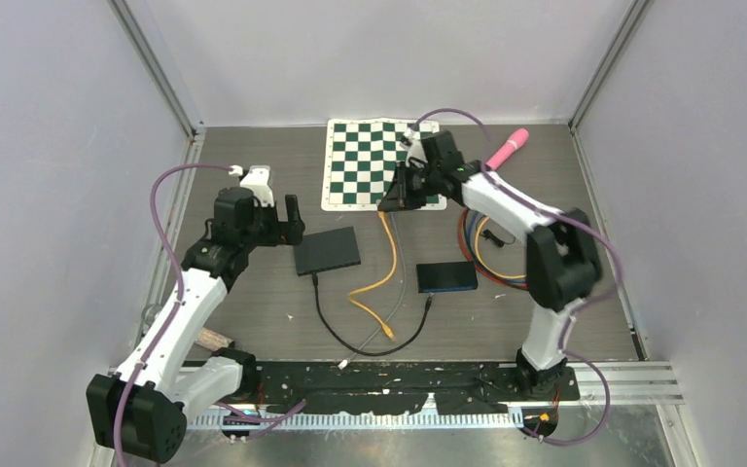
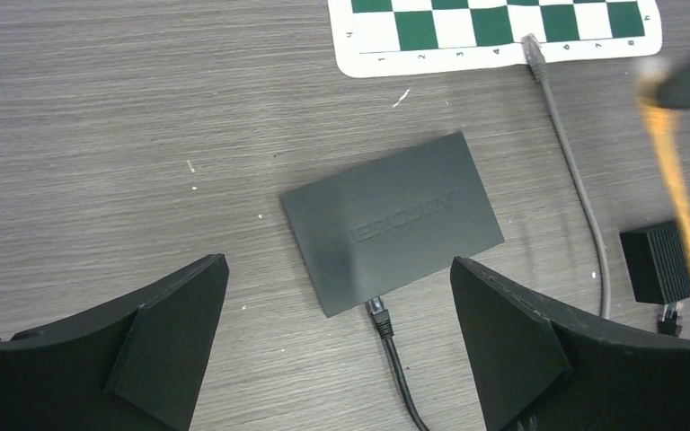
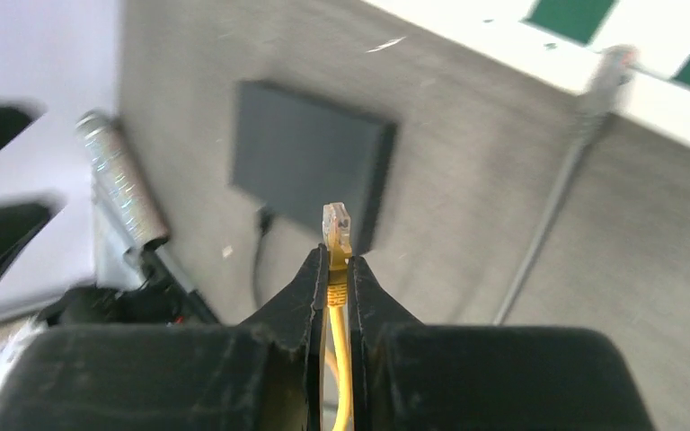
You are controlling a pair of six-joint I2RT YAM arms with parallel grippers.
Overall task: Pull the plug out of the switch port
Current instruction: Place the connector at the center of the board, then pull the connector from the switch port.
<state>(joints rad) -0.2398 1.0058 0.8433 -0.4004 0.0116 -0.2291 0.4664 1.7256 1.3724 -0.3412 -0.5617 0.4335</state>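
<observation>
A flat black switch [image 1: 328, 250] lies on the table, with a black plug [image 2: 379, 314] sitting in its near-edge port and a black cable [image 1: 350, 336] running off from it. My left gripper [image 1: 292, 219] is open just left of the switch; in the left wrist view its fingers [image 2: 171, 332] stand wide apart and above the switch [image 2: 391, 220], touching nothing. My right gripper [image 1: 394, 190] is shut on a yellow cable plug [image 3: 336, 229], held in the air by the chessboard's near edge, apart from the switch [image 3: 310, 162].
A green-and-white chessboard mat [image 1: 374, 161] lies at the back. A second dark box [image 1: 447, 276] sits to the right of the switch, with the black cable's other end at it. A loose grey cable [image 2: 584, 189], the yellow cable [image 1: 384, 263], coiled cables [image 1: 491, 248] and a pink object [image 1: 508, 148] lie nearby.
</observation>
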